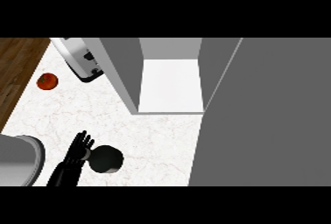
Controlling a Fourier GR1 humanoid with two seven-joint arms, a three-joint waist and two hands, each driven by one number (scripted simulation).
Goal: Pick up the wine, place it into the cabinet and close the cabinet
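Note:
The wine bottle (107, 159) shows from above as a dark round shape standing on the white marbled counter (149, 135), low in the view. My left hand (80, 148) is just to its left, fingers straight and pointing away from me, its side close against the bottle; the fingers are not curled round it. The cabinet (170, 85) stands open at the back with a bare white shelf inside. Its wide grey door (271, 113) swings out over the right half of the view. My right hand shows nowhere.
A red tomato (47, 81) lies at the counter's left edge beside the wooden floor. A toaster (81, 59) stands at the back left, next to the cabinet's side wall. A grey rounded vessel (18, 159) sits at the lower left.

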